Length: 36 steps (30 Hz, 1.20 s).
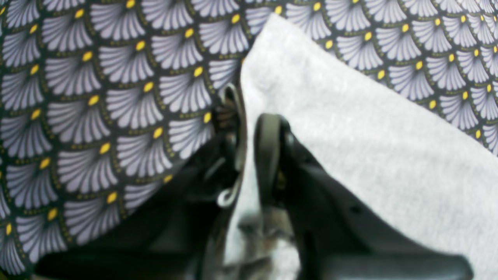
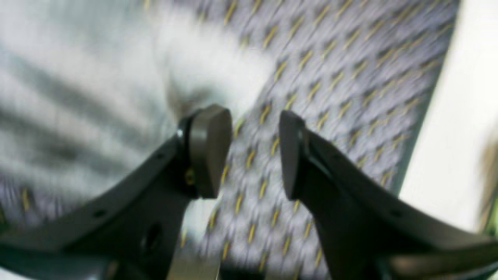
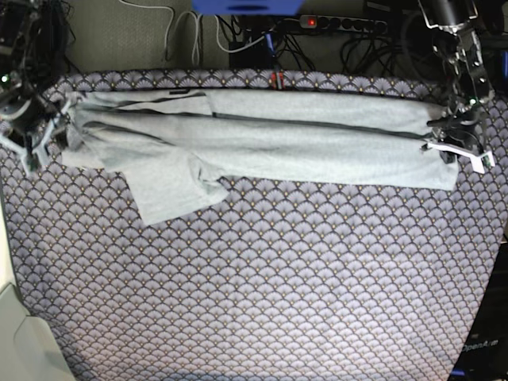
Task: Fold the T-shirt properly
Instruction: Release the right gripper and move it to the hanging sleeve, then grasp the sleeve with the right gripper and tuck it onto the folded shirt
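Plain T-shirt (image 3: 262, 139); corner writing beyond the tablecloth (image 3: 262, 302) perhaps reads "OpenArm".

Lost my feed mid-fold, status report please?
Left gripper pinching T-shirt edge. Right gripper open, empty, beside shirt. Shirt long across tablecloth. Nothing blocking.

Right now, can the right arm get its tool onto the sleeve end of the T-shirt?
Probably yes. The right tool is open and holds nothing, hovering over the tablecloth right beside the T-shirt edge. Nothing lies between them, though the blurred wrist view leaves the exact gap unclear.
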Each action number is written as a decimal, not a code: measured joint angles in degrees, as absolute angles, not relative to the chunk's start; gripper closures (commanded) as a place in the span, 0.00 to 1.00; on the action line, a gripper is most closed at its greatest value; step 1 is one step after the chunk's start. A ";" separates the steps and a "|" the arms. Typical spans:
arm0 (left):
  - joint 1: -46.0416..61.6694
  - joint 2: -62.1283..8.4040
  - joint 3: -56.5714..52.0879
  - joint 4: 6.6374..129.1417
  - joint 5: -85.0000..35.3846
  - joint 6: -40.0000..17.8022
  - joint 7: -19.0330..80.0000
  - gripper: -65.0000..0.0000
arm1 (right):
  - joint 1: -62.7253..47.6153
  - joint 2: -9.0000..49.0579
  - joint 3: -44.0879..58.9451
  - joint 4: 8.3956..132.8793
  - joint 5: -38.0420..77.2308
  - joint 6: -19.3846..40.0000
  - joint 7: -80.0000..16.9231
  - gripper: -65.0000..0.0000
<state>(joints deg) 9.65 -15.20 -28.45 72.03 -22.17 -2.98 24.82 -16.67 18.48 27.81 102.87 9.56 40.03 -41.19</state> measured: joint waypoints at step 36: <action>9.37 -14.90 -28.08 74.78 -22.57 -1.23 28.32 0.99 | 20.78 15.73 -2.07 59.59 10.09 40.01 -40.42 0.60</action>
